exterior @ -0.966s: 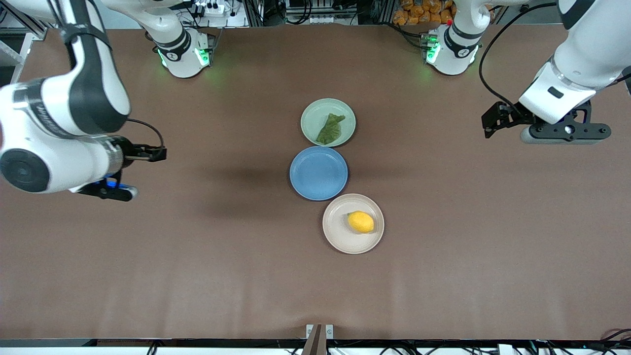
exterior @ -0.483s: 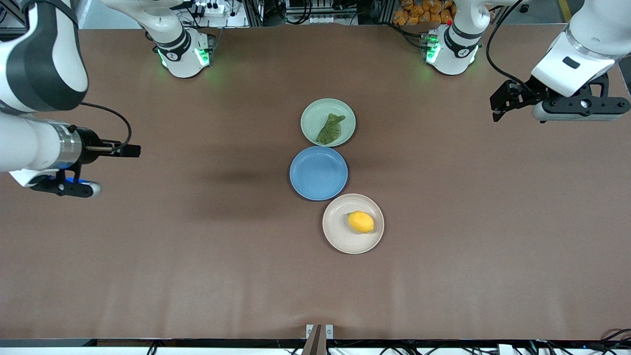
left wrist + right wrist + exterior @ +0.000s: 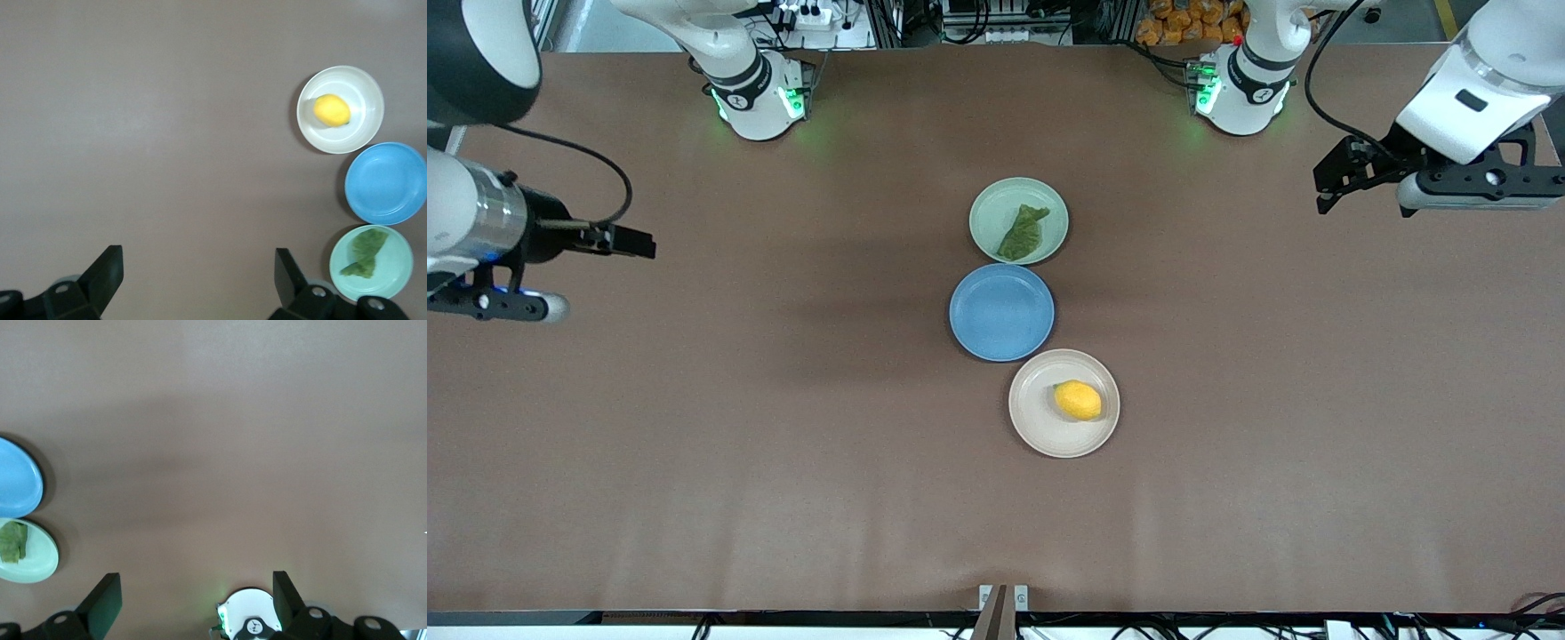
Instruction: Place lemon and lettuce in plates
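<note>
The yellow lemon (image 3: 1078,400) lies in the beige plate (image 3: 1036,420), the plate nearest the front camera. The dark green lettuce (image 3: 1023,233) lies in the pale green plate (image 3: 990,209), the one closest to the robot bases. My left gripper (image 3: 1325,185) hangs open and empty over bare table toward the left arm's end. My right gripper (image 3: 640,244) hangs open and empty over bare table at the right arm's end. The left wrist view shows the lemon (image 3: 331,110), beige plate (image 3: 363,130), lettuce (image 3: 363,252) and green plate (image 3: 395,277) off to one side of the open left gripper (image 3: 198,270).
A blue plate (image 3: 1001,312) with nothing in it sits between the two other plates, touching or almost touching both. The right wrist view shows the open right gripper (image 3: 195,593), part of another arm, and the blue plate (image 3: 17,483) and green plate (image 3: 39,565) at its edge.
Both arms have drawn away from the plates, each toward its own end of the table. Lemon, lettuce and plates have not moved.
</note>
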